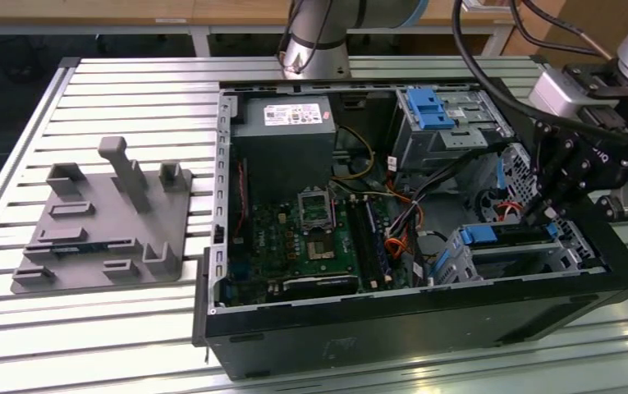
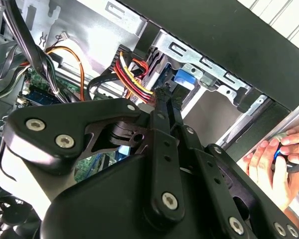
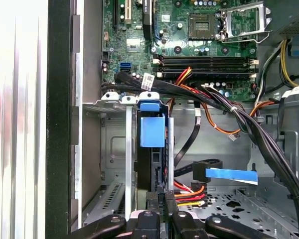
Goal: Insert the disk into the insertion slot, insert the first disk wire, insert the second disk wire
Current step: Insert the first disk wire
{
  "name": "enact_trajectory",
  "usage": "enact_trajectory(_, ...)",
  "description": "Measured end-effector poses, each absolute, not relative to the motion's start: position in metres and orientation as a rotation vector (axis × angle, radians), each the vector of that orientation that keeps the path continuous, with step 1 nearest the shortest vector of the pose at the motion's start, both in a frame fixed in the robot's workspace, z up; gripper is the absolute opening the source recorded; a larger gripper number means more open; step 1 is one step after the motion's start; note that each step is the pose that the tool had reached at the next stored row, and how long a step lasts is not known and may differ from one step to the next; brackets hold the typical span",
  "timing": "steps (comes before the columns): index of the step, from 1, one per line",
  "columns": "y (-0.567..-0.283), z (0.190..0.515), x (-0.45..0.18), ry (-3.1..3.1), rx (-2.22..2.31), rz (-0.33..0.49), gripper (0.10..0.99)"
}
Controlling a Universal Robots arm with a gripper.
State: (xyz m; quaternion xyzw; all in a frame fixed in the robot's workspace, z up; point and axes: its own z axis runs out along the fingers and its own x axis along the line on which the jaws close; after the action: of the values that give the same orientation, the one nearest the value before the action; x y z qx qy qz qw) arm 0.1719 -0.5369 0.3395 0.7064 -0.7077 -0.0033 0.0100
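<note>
The disk (image 3: 144, 164) sits inside the insertion slot (image 3: 114, 164), a grey metal cage, with its blue carrier tab (image 3: 152, 130) at the near end. In the exterior view the disk (image 1: 511, 237) lies in the slot (image 1: 533, 261) at the case's right front corner. My gripper (image 3: 160, 198) is at the disk's rear edge, fingers shut on the connector of a disk wire with red, yellow and orange strands (image 3: 190, 191). The second wrist view shows the gripper (image 2: 164, 95) against that wire bundle (image 2: 132, 79). A second black wire with a blue tag (image 3: 224, 174) hangs loose beside it.
The open computer case (image 1: 401, 328) lies on a slatted table (image 1: 127, 74). A taller bay with a blue latch (image 1: 428, 108) stands behind the slot. Black cable bundles (image 3: 249, 124) cross above the cage. A grey fixture (image 1: 106, 222) lies at the exterior view's left. A person's hand (image 2: 276, 162) is beside the case.
</note>
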Motion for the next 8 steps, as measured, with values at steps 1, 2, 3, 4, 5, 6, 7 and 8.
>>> enact_trajectory(1,-0.5371,0.3393,0.1719,-2.209,2.205,-0.010,0.165)
enact_trajectory(2,-0.5372,0.3391,0.1719,-2.209,2.205,-0.010,0.165)
enact_trajectory(3,-0.5373,0.3388,0.1719,-2.209,2.205,-0.010,0.165)
enact_trajectory(4,-0.5375,0.3386,0.1719,-2.209,2.205,-0.010,0.165)
enact_trajectory(5,-0.5375,0.3382,0.1719,-2.209,2.205,-0.010,0.165)
enact_trajectory(6,-0.5376,0.3379,0.1719,-2.209,2.205,-0.010,0.165)
enact_trajectory(7,-0.5377,0.3376,0.1719,-2.209,2.205,-0.010,0.165)
enact_trajectory(8,-0.5377,0.3371,0.1719,-2.209,2.205,-0.010,0.165)
